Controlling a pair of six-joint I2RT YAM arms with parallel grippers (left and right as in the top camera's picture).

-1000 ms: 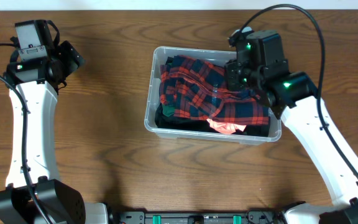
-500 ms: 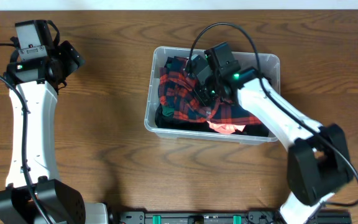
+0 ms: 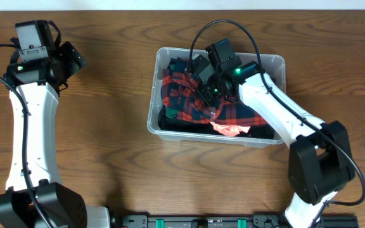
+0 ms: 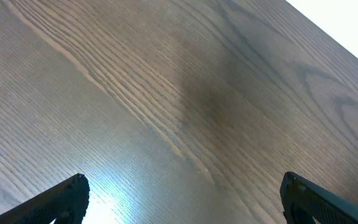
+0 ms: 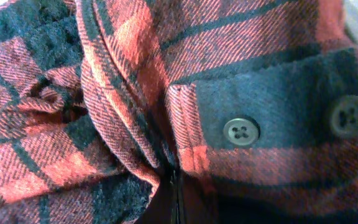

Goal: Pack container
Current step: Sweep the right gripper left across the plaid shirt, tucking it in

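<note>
Inside the container (image 3: 280,66), your right gripper (image 3: 208,94) pressed together against the shirt (image 3: 177,88), two buttons (image 5: 241,131) seen only from its wrist, left gripper (image 3: 70,61) spread over table (image 4: 166,93), well left of container.

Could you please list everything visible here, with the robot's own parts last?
table: 1, brown wood, under everything.
container: 1, clear plastic, right of centre on the table.
plaid shirt: 1, red and navy, bunched on top inside the container.
buttons: 2, dark, on the shirt's navy band.
dark garment: 1, black, beneath the shirt.
cloth: 1, salmon pink, at the container's near wall.
left gripper: 1, black, open above bare table.
right gripper: 1, black, shut, tip against the shirt.
</note>
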